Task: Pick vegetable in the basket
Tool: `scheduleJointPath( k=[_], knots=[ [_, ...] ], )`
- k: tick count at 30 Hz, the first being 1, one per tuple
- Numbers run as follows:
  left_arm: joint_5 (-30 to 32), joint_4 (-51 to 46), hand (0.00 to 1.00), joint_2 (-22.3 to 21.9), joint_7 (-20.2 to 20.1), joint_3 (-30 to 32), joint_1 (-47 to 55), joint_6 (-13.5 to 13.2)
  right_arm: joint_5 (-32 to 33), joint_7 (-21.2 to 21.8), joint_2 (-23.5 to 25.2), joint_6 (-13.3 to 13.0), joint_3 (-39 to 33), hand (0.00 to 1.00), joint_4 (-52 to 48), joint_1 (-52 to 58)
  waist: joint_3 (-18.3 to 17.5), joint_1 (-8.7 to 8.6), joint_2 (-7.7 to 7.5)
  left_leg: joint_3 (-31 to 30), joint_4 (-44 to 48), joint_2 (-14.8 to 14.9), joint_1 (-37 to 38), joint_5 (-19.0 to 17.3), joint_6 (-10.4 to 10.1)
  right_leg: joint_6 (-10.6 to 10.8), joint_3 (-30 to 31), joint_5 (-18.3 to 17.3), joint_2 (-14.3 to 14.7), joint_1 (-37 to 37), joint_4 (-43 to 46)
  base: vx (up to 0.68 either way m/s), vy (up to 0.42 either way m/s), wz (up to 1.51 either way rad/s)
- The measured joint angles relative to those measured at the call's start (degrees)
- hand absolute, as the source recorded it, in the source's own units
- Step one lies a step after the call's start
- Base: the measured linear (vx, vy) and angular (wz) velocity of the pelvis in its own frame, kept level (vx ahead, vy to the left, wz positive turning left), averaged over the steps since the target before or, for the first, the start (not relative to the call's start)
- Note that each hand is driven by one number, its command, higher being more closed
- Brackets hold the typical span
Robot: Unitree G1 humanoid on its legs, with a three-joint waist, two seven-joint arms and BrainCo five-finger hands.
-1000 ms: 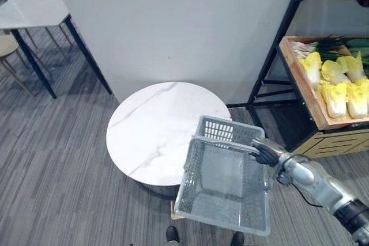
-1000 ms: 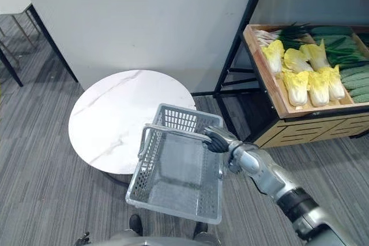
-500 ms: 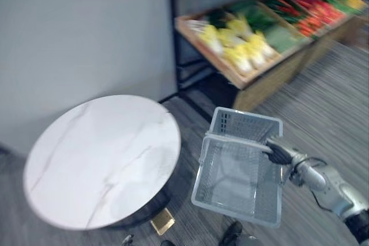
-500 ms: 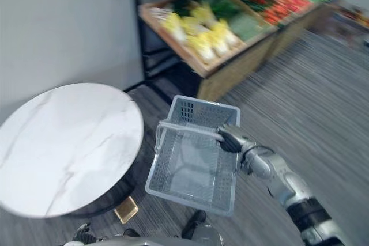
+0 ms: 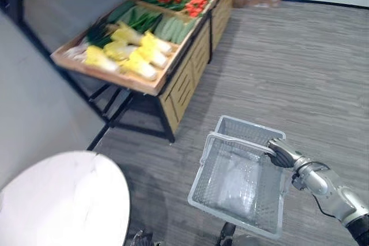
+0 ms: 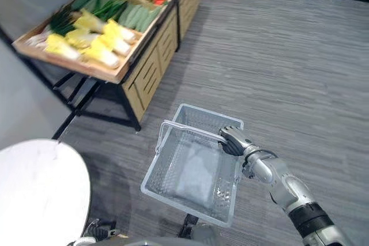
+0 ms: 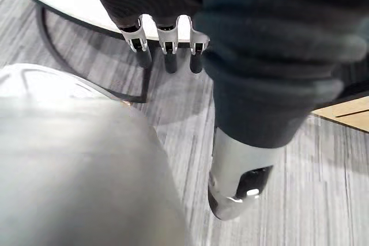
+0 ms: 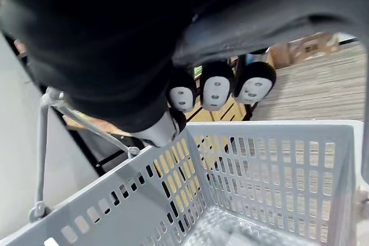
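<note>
A grey plastic basket (image 5: 247,131) hangs by its handle (image 5: 237,142) from my right hand (image 5: 281,155), above the striped grey floor. In the right wrist view the fingers (image 8: 216,91) curl over that handle, with the slotted basket wall (image 8: 271,159) just below them. Vegetables lie on a sloping wooden stand (image 5: 157,87) at the upper left: yellow cabbages (image 5: 135,56), green cucumbers (image 5: 168,27), red peppers (image 5: 196,1). The basket is well apart from the stand, to its right and nearer to me. My left hand (image 7: 169,56) hangs at my side with straight fingers and holds nothing.
A round white marble table (image 5: 57,200) sits at the lower left, close to me. A black metal frame (image 5: 115,105) carries the near end of the stand. Open grey floor (image 5: 300,67) stretches to the right of the stand.
The camera has swung round: the table slid to the lower left and the vegetable stand now runs along the upper left. My right hand still holds the basket by its handle.
</note>
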Motion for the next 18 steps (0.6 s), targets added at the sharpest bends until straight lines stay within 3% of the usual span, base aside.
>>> scheduleJointPath(
  k=[4,5,6,7,8,9,11,13,15,18],
  knots=[
    [-0.38,-0.61,0.0,-1.08,0.17,1.61,1.51,-0.29,0.08,0.01,0.24,0.05,0.13,1.0,-0.01,-0.66,0.07,0.34,0.57,-14.05,-5.9,-8.13,-5.65,-5.98,-1.15,0.55,6.74,0.37,1.74,0.03,-1.56,0.11,0.077,-0.97],
    [-0.5,-0.91,0.0,-1.34,0.17,1.68,1.95,-0.27,0.13,0.02,0.23,0.05,0.13,1.0,-0.02,-0.89,0.0,0.57,1.22,-18.1,-10.39,-10.72,-6.88,-6.72,-0.9,0.83,8.55,0.56,2.04,0.19,-1.65,0.09,0.091,-0.88],
    [-0.51,-1.26,0.0,-1.73,0.17,1.7,2.44,-0.29,0.35,0.02,0.2,0.07,0.11,1.0,0.03,-0.92,0.59,1.0,0.92,-21.95,-15.97,-12.85,-7.44,-6.76,-0.97,1.15,10.51,0.77,2.36,0.36,-1.63,0.1,0.125,-1.04],
    [-0.5,-1.74,0.0,-2.02,0.16,1.7,2.54,-0.32,0.45,0.01,0.2,0.08,0.06,1.0,0.04,-0.96,0.71,1.45,1.97,-25.67,-21.19,-14.25,-8.24,-6.53,-1.28,1.4,12.18,0.94,2.47,0.46,-1.62,0.09,0.139,-0.77],
    [-0.5,-1.88,0.0,-2.12,0.15,1.71,2.55,-0.3,0.45,0.01,0.2,0.08,0.06,1.0,0.08,-1.01,0.8,1.5,2.1,-26.55,-22.51,-14.53,-8.44,-6.38,-1.31,1.49,12.62,1.0,2.47,0.45,-1.59,0.08,0.15,-0.7],
    [-0.5,-2.29,0.0,-2.57,0.18,1.76,2.73,-0.33,0.46,0.01,0.19,0.09,0.07,1.0,0.28,-1.04,1.29,1.68,2.08,-29.65,-26.88,-15.29,-9.28,-5.44,-1.73,2.0,13.96,1.33,2.39,0.18,-1.63,0.07,0.147,-0.58],
    [-0.5,-2.34,0.0,-3.33,0.15,1.76,2.74,-0.46,0.48,0.02,0.18,0.09,0.12,1.0,0.58,-1.06,1.69,2.04,3.43,-31.99,-31.73,-15.41,-9.78,-2.73,-2.36,2.56,16.09,1.71,2.36,0.25,-1.61,0.09,0.23,-0.69],
    [-0.46,-2.39,0.0,-4.13,0.15,1.74,2.75,-0.46,0.55,0.03,0.18,0.11,0.12,1.0,0.85,-1.05,1.73,2.54,4.73,-32.02,-33.13,-15.51,-9.56,3.8,-2.35,4.66,18.7,2.34,2.32,0.24,-1.71,0.11,0.277,-0.69],
    [-0.43,-2.66,0.0,-3.15,0.0,1.69,2.6,-0.41,0.94,0.03,1.58,0.07,0.09,1.0,1.4,-0.86,2.05,2.67,3.86,-31.15,-33.97,-17.25,-8.04,4.62,-1.55,6.49,19.83,2.7,0.65,1.1,-2.34,0.14,0.249,-0.32],
    [0.02,-2.79,0.0,-1.69,-0.14,1.55,2.5,-0.26,1.03,0.04,4.16,0.05,-2.14,1.0,2.65,0.74,1.84,1.78,1.06,-30.66,-34.72,-20.19,-7.77,3.44,0.42,8.28,19.65,3.81,-2.15,2.41,-4.97,0.11,0.2,0.09]
  ],
)
